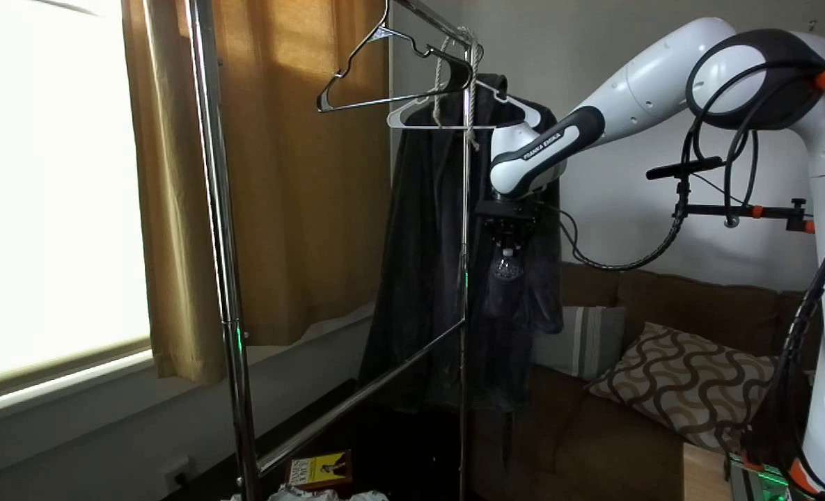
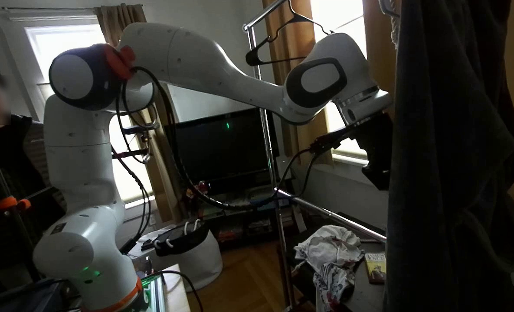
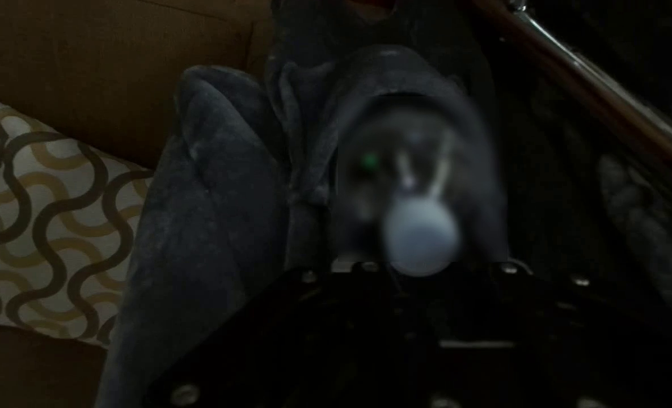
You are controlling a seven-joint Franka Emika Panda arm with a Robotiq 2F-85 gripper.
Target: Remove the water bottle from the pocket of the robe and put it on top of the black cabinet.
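Observation:
The dark robe [image 1: 419, 243] hangs from a pale hanger on the metal rack, and it fills the right side in an exterior view [image 2: 452, 151]. Against its front, the clear upper body of the water bottle [image 1: 507, 268] shows; its lower part is hidden in the pocket. My gripper [image 1: 507, 245] points down and is shut on the bottle at its white cap. In the wrist view the pale cap [image 3: 422, 235] sits blurred between the dark fingers, with robe cloth arching round the bottle. A low dark surface [image 2: 367, 294] stands beneath the rack; whether it is the black cabinet I cannot tell.
Chrome rack posts [image 1: 221, 209] and a lower rail [image 1: 363, 393] stand near the arm. An unused hanger [image 1: 391, 69] hangs from the top bar. White cloth [image 2: 330, 247] and a yellow book [image 2: 374, 266] lie low down. A sofa with a patterned pillow [image 1: 690, 383] is behind.

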